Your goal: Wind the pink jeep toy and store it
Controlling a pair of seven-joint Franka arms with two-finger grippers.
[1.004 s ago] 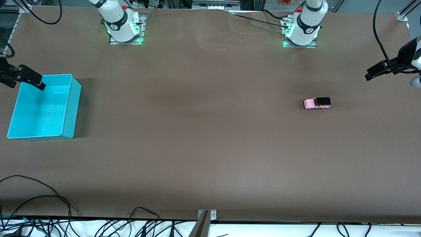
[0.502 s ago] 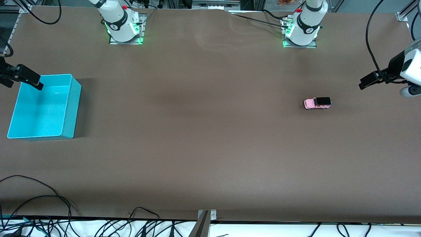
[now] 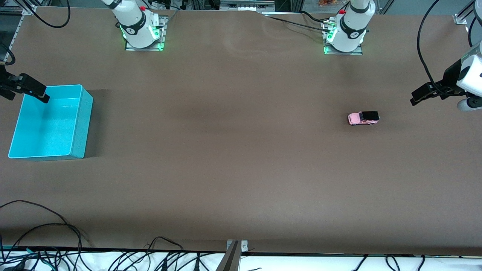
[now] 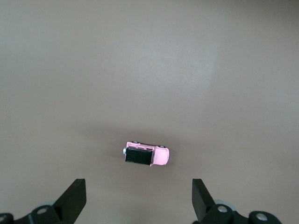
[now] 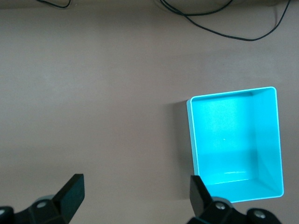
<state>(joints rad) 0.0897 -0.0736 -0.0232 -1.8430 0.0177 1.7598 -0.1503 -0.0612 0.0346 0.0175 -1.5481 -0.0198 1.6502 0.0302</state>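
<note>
The pink jeep toy (image 3: 363, 118), light pink with a black roof, stands on its wheels on the brown table toward the left arm's end. It also shows in the left wrist view (image 4: 147, 155). My left gripper (image 3: 417, 97) hangs open and empty in the air beside the jeep, near the table's end edge. In its own view, the left gripper (image 4: 138, 195) has its jaws wide apart, with the jeep just ahead of them. My right gripper (image 3: 40, 94) is open and empty over the corner of the teal bin (image 3: 83, 124). In the right wrist view, the right gripper (image 5: 135, 191) is beside the bin (image 5: 192, 140).
The teal bin is empty and sits at the right arm's end of the table. Black cables (image 3: 56, 226) and a metal bracket (image 3: 236, 248) lie along the table edge nearest the front camera. The two arm bases (image 3: 141, 30) (image 3: 344, 34) stand along the farthest edge.
My left gripper has moved a little down and toward the jeep. The right gripper has stayed still at the bin's corner. The jeep and bin have not moved.
</note>
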